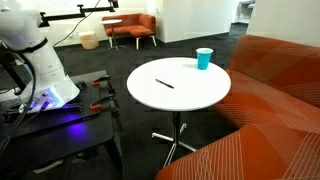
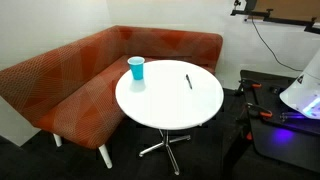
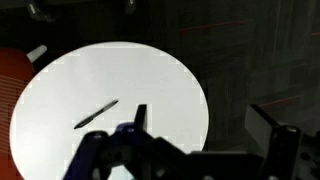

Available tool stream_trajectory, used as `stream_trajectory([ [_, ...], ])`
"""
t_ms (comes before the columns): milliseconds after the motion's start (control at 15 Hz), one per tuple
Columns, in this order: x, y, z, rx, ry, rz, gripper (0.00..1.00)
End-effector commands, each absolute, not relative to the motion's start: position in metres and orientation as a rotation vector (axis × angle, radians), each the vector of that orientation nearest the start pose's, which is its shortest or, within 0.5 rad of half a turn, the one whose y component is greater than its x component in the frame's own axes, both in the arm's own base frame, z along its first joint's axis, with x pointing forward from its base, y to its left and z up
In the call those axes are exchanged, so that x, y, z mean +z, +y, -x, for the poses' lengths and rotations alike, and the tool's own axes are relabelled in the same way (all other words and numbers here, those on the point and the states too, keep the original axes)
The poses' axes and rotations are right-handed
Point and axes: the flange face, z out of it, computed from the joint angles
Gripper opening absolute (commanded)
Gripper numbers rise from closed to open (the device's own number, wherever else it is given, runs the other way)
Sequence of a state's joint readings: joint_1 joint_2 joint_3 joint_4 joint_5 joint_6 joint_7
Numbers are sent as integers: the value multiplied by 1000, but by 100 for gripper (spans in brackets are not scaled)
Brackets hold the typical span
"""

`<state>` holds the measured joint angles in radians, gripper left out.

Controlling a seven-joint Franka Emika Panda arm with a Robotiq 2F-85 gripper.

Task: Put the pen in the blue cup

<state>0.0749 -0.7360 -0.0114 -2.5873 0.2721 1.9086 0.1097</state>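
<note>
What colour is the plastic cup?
The small plastic cup is light blue; clearest in an exterior view.

The round white table (image 1: 195,98) carries the pen (image 1: 164,84), lying flat, and the upright blue cup (image 1: 204,59)

White table (image 1: 190,98), light-blue cup, rust-orange seating.

The blue cup (image 1: 204,58) is plain cyan with no marks. The pen (image 1: 164,84) is a thin black line on the plain white tabletop, and it looks dark grey in the wrist view (image 3: 96,114). The sofa (image 2: 70,85) is orange-red, with fine pale stripes running in angled panels. The table's legs (image 2: 165,143) are shiny silver and the carpet (image 1: 95,60) is near-black. The robot base (image 1: 40,65) is white with a violet-blue glow (image 1: 45,103) below it. The armchair (image 1: 132,27) is orange and the wall (image 2: 50,25) is off-white.
</note>
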Motion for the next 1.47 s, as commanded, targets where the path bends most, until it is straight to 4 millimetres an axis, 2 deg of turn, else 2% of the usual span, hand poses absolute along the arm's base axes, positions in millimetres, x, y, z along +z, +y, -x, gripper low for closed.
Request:
stream_trajectory([
  [0, 497, 40, -334, -46, 182, 2865, 100],
  [400, 502, 42, -337, -69, 217, 2859, 100],
  [733, 534, 37, -348, -140, 347, 2786, 100],
  [1067, 564, 20, -377, -118, 581, 2663, 100],
  [1200, 569, 7, -393, -84, 692, 2604, 100],
  [1400, 566, -15, -420, 14, 826, 2506, 100],
])
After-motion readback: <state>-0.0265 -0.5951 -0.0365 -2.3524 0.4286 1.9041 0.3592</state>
